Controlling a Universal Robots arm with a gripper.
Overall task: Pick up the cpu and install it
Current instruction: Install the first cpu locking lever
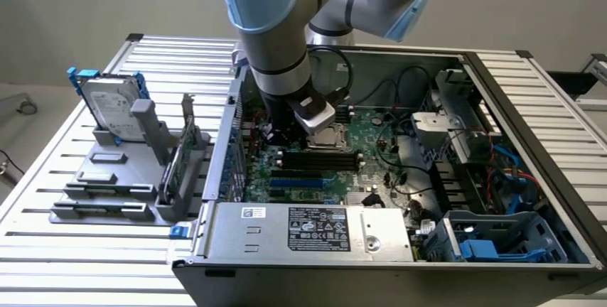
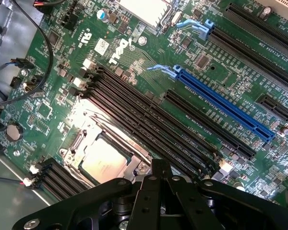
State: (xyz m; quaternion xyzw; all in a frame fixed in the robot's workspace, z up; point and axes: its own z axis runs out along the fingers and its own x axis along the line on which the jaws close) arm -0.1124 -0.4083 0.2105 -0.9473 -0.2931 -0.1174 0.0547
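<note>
One pair of jaws (image 2: 161, 184), pressed fully together with nothing between them, hangs just above the green motherboard (image 2: 134, 57) in the wrist view. Just beyond the fingertips the cpu (image 2: 104, 162) lies flat inside the metal-framed socket (image 2: 93, 125), its silvery top bare, so the placing appears done and the step in hand looks like the close of the install. Whether the socket's retaining frame is latched over the chip cannot be told, and any next move calls for care not to nudge the seated chip or catch the black memory slots (image 2: 149, 117) just beside it. Farther off runs the blue expansion slot (image 2: 221, 103). In the exterior view the arm (image 1: 275, 37) reaches down into the open computer case (image 1: 531, 108), and the hard drive (image 1: 107, 108) stands in a grey rack near the tabletop's (image 1: 47, 179) far corner on the exterior view's left.
</note>
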